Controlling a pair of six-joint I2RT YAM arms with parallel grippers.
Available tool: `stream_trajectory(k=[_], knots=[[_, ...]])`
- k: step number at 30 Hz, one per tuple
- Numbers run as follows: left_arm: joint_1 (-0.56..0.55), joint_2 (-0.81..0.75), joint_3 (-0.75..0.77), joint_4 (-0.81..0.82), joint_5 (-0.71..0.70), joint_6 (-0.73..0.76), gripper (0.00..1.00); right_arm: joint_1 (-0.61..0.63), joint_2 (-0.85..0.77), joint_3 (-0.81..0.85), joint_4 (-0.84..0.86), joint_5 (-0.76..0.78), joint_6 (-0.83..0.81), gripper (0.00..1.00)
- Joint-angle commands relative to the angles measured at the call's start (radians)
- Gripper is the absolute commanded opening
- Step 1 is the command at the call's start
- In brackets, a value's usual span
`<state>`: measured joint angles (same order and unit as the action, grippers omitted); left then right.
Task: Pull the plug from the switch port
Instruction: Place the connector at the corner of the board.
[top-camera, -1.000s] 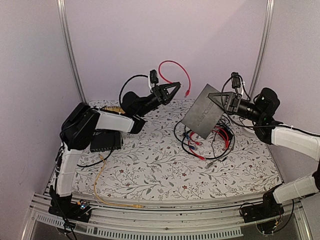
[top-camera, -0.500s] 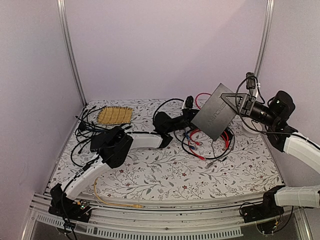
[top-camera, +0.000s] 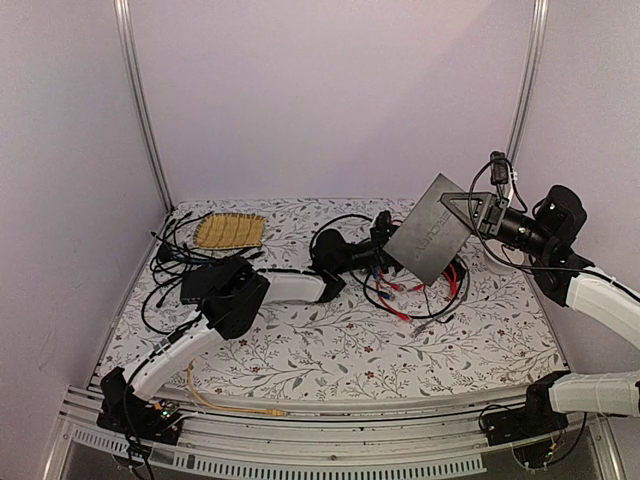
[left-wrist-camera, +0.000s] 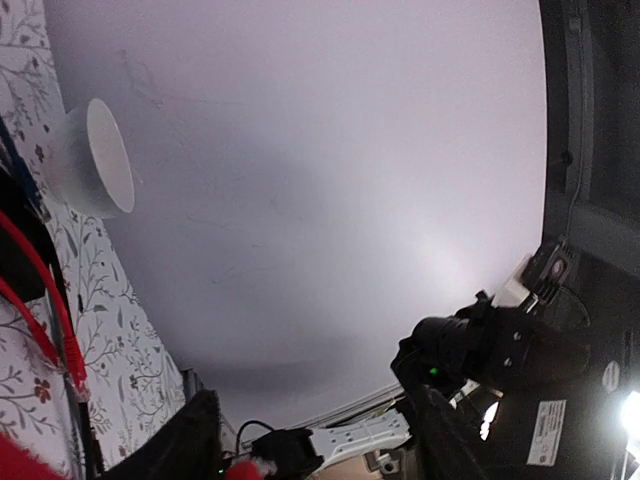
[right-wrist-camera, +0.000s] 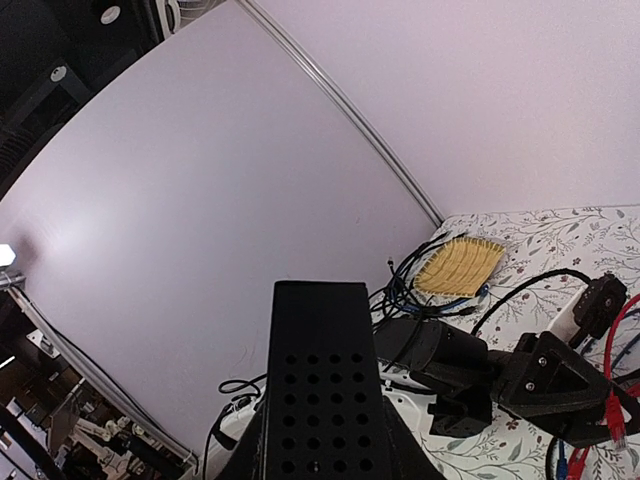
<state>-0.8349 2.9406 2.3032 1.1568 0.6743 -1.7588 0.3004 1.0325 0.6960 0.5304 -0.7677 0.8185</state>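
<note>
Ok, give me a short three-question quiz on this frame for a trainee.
1. True or false: the black box lies flat on the table.
2. The yellow woven mat lies: A, near the table's far left corner; B, under the box; C, at the near edge.
3. Which claw grips the box?
Key: 1 false, it is held up off the table, tilted. 2 A. 3 the right claw.
</note>
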Motion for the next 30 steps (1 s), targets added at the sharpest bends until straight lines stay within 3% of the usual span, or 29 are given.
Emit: stream_trajectory(k=[1,3,7,8,14,17,21,26,30], knots=[[0.003,0.006,0.003,-0.057,0.033,-0.003,0.76,-0.004,-0.021,0.008,0.059,0.025,0.001,0.01],[0.004,-0.021,-0.049,-0.055,0.028,0.003,0.85,-0.004,-0.015,0.011,0.059,0.028,-0.001,0.01],[0.004,-0.077,-0.134,-0.072,0.046,0.035,0.9,-0.004,-0.01,0.012,0.057,0.036,-0.003,0.01],[0.003,-0.093,-0.159,-0.075,0.049,0.038,0.97,-0.004,-0.008,0.014,0.057,0.039,-0.005,0.01],[-0.003,-0.216,-0.362,-0.042,0.048,0.053,0.98,-0.004,0.017,0.036,0.06,0.056,-0.007,0.01],[-0.003,-0.28,-0.428,-0.111,0.051,0.104,0.98,-0.004,0.034,0.058,0.064,0.061,-0.008,0.01],[-0.001,-0.349,-0.431,-0.325,0.056,0.271,0.98,-0.004,0.055,0.075,0.068,0.065,-0.007,0.01],[0.003,-0.41,-0.349,-0.769,0.004,0.581,0.98,-0.004,0.047,0.069,0.066,0.087,-0.006,0.01],[0.003,-0.421,-0.298,-1.014,-0.046,0.722,0.98,-0.004,0.035,0.064,0.065,0.103,-0.005,0.01]])
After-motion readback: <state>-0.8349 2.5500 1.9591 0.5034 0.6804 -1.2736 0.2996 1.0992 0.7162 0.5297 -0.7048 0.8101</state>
